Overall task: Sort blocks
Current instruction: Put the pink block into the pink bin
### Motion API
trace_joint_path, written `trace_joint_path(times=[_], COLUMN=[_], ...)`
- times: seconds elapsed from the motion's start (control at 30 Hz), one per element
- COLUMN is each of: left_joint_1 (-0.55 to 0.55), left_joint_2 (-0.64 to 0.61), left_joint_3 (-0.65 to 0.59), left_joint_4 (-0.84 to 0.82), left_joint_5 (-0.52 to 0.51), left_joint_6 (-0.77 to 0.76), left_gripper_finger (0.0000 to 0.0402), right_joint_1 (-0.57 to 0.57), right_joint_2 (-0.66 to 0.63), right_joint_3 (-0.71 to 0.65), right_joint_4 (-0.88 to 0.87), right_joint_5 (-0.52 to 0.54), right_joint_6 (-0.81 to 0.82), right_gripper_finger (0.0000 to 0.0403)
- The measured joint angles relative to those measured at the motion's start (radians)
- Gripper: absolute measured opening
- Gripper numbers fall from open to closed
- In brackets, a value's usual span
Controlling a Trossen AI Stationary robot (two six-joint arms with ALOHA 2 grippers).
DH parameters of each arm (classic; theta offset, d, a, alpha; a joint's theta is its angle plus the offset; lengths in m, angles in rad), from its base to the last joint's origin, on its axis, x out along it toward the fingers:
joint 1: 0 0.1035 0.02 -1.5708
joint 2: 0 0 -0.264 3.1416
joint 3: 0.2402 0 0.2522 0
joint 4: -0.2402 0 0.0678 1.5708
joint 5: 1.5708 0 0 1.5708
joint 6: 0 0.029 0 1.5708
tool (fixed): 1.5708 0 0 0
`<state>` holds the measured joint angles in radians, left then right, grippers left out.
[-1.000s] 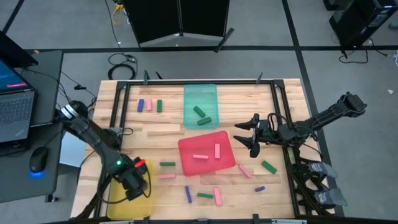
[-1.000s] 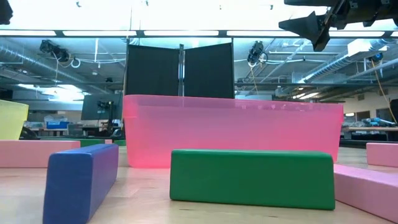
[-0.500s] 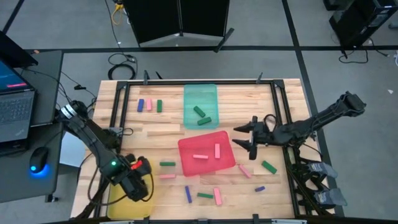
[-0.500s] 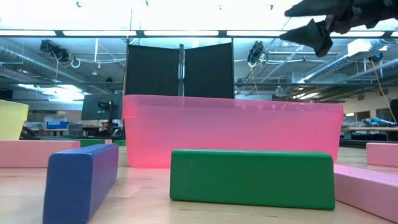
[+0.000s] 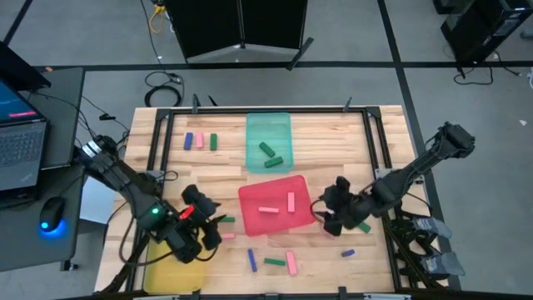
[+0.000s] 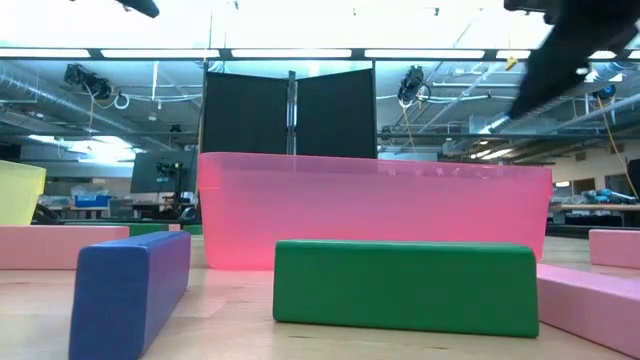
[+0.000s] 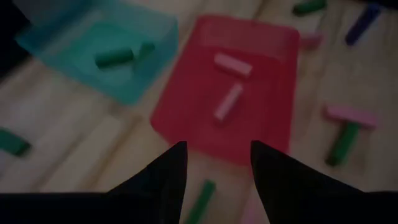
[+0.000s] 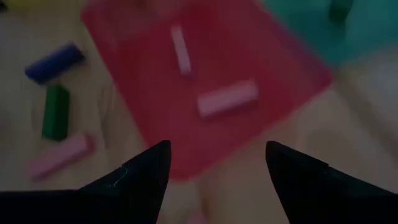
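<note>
Sorting blocks (image 5: pixel 273 262): short solid bars in blue, green and pink, probably light, rigid and smooth, best pinched across the narrow sides at mid-length. Several lie loose on the near table around the red tray (image 5: pixel 250 218). Left gripper (image 5: pixel 206 225) parted, empty, beside a green bar (image 5: pixel 223 220). Right gripper (image 5: pixel 331 218) spread wide, empty, right of the tray.

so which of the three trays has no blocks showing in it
The yellow tray at the table's front left corner, partly under the left arm. The teal tray holds two green blocks and the red tray two pink ones; no block shows on the yellow's visible part.
</note>
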<state>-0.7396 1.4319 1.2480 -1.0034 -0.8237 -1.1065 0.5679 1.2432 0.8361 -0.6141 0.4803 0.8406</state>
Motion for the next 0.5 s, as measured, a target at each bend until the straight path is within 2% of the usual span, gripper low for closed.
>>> trace_joint_path(times=[0.2,0.33,0.5], left_joint_1=[0.066,0.099,0.114], left_joint_2=[0.009,0.009,0.009], left_joint_3=[-0.001,-0.001,-0.001], left_joint_4=[0.025,0.024,0.009], left_joint_5=[-0.105,-0.119,-0.125], left_joint_6=[0.030,0.030,0.030], left_gripper_finger=[0.0184,0.0184,0.0184], right_joint_1=[0.073,0.109,0.136], right_joint_2=[0.106,0.186,0.261], right_joint_3=[0.041,0.041,0.041], right_joint_4=[-0.078,-0.103,-0.119], right_joint_5=[-0.096,-0.157,-0.182], right_joint_6=[0.240,0.348,0.446], right_gripper_finger=[0.0274,0.0274,0.0274])
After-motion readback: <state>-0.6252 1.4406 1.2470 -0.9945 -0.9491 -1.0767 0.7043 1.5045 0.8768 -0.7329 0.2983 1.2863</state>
